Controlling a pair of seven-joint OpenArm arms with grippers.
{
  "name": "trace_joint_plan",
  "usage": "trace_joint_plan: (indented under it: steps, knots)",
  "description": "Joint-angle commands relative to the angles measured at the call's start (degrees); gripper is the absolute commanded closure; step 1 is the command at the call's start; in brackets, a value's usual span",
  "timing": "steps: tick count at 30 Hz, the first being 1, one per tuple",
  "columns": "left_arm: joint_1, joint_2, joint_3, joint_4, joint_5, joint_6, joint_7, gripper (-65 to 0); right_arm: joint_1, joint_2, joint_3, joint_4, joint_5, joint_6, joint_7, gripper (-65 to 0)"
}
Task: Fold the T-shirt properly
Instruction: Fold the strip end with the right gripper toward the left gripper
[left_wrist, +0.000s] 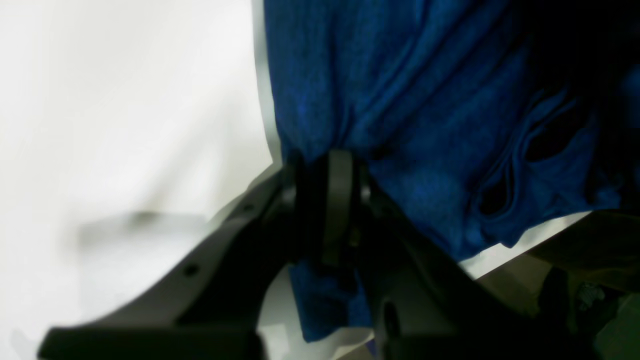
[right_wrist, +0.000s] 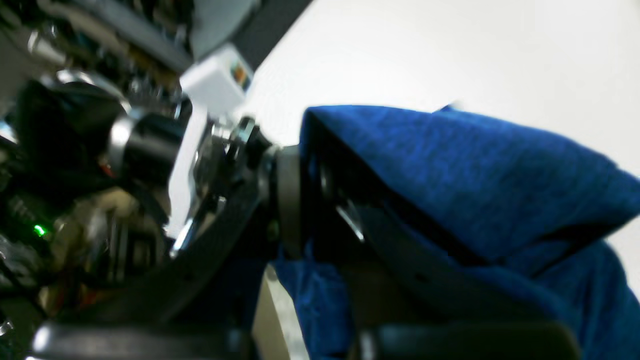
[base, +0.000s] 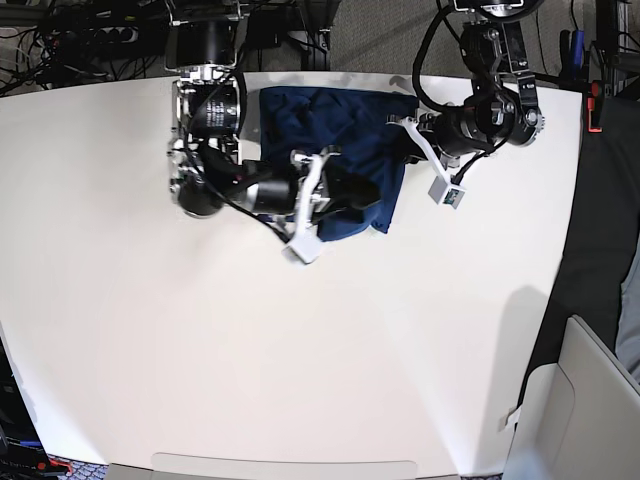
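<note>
Left wrist view: T-shirt (left_wrist: 400, 125) fills the upper right, bunched in folds, its straight edge running down the middle of frame. Bare white table (left_wrist: 125, 125) takes the whole left half, open room there. Left gripper (left_wrist: 340, 200) has its jaws narrow, pinched on a gathered bit of the blue fabric; a tail of cloth hangs below the fingers. Table edge shows at lower right, dark clutter past it, blurred.

Right wrist view: right gripper (right_wrist: 305, 200) is closed tight on the shirt (right_wrist: 450, 180), fabric draped over and past one finger in a thick fold. White table (right_wrist: 450, 55) open at upper right. Left of frame is robot hardware and cables, blurred, with a green light.

Base view: navy shirt (base: 345, 135) lies crumpled near the table's (base: 300, 350) far edge, centre. Right arm reaches in from view left, held well above the table, gripper (base: 352, 192) at the shirt's near edge. Left arm comes from view right, gripper (base: 400, 125) at the shirt's right side. Wide bare table in front and to both sides. Cables and gear behind the far edge.
</note>
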Motion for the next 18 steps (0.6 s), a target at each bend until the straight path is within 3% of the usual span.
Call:
trace_joint_plan:
  steps: [1, 13, 18]
  knots:
    - [0.0, -0.1, -0.1, 0.5, 0.6, -0.2, 1.2, 0.0, 2.0, -0.4, -1.2, 0.6, 1.4, 0.3, 1.1, -1.1]
    - [0.0, -0.1, -0.1, 0.6, 0.6, -0.2, 1.2, 0.0, 6.1, -0.4, -12.4, -9.0, -1.4, 0.3, 1.1, -1.1]
    - [0.0, 0.0, -0.1, 0.6, 0.6, -0.2, 1.2, 0.0, 6.2, -0.4, -13.6, -9.2, -5.1, 0.3, 2.5, -1.3]
